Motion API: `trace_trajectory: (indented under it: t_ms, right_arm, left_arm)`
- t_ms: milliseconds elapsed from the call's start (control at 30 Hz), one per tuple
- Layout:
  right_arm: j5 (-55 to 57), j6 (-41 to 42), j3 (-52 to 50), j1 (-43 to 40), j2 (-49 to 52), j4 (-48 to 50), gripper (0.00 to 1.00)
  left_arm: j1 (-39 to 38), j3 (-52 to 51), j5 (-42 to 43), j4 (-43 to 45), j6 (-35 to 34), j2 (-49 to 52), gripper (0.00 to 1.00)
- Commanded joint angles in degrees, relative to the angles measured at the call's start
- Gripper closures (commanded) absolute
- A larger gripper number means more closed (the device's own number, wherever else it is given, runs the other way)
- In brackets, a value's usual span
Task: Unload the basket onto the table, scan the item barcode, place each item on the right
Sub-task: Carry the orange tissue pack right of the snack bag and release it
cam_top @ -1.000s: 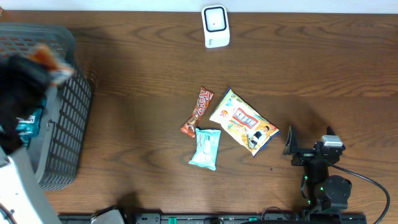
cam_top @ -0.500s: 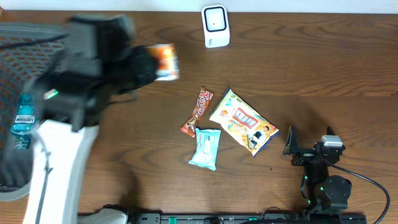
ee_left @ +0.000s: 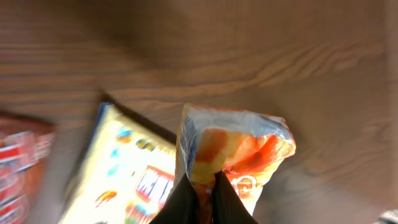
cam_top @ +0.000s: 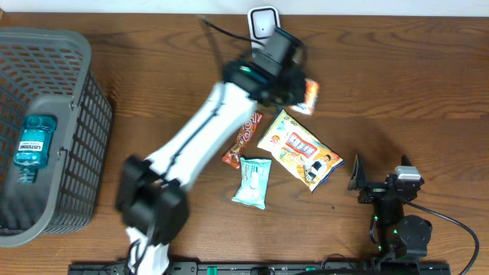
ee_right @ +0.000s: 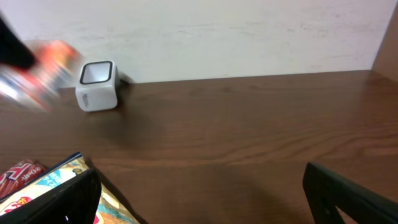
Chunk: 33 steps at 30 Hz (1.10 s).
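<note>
My left gripper [cam_top: 294, 90] is shut on a small orange snack packet [cam_top: 309, 95], held in the air just in front of and to the right of the white scanner [cam_top: 265, 32]. In the left wrist view the packet [ee_left: 239, 146] hangs from the pinched fingers [ee_left: 186, 202], above the yellow chip bag [ee_left: 118, 174]. The right wrist view shows the scanner [ee_right: 97, 85] by the back wall, with the packet [ee_right: 43, 74] blurred to its left. Near the front right edge, my right gripper [cam_top: 380, 172] rests open, with nothing between its fingers [ee_right: 336, 186].
A yellow chip bag [cam_top: 299, 149], a red candy bar [cam_top: 243, 136] and a teal wipes pack [cam_top: 253, 182] lie mid-table. A grey basket [cam_top: 88, 145] at the left holds a blue mouthwash bottle [cam_top: 32, 145].
The left arm swung from over the basket across the table to the right, carrying the orange packet to the scanner. The right arm has stayed still.
</note>
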Motion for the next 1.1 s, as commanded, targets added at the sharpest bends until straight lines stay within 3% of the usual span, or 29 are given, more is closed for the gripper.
trace_trajectory:
  t_ms: [0, 133, 233, 433, 500, 667, 833, 1067]
  right_arm:
    - [0.1, -0.7, -0.1, 0.6, 0.0, -0.1, 0.01]
    - [0.1, -0.7, -0.1, 0.6, 0.0, -0.1, 0.01]
    - [0.1, -0.7, -0.1, 0.6, 0.0, -0.1, 0.01]
    - [0.0, -0.7, -0.1, 0.6, 0.0, -0.1, 0.01]
    - [0.1, -0.7, -0.1, 0.6, 0.0, -0.1, 0.01]
    - [0.0, -0.7, -0.1, 0.6, 0.0, -0.1, 0.01]
    - [0.0, -0.7, -0.1, 0.6, 0.0, -0.1, 0.01]
    - [0.0, -0.7, -0.1, 0.6, 0.0, -0.1, 0.01]
  left_arm:
    - [-2.0, -0.6, -0.6, 3.2, 0.5, 5.5, 0.92]
    - [-4.0, -0.6, -0.6, 7.3, 0.5, 12.2, 0.91]
    - [-5.0, -0.6, -0.6, 8.9, 0.5, 15.9, 0.83]
    - [-5.7, -0.5, -0.6, 9.1, 0.5, 17.7, 0.83]
    - [-5.6, -0.3, -0.6, 9.3, 0.5, 17.0, 0.71]
    - [-5.4, 0.9, -0.6, 9.2, 1.9, 13.1, 0.48]
    - [-5.3, 1.1, -1.0, 8.8, 7.5, 5.4, 0.26]
    - [-4.6, 1.1, -19.1, 2.4, 15.7, -9.6, 0.24]
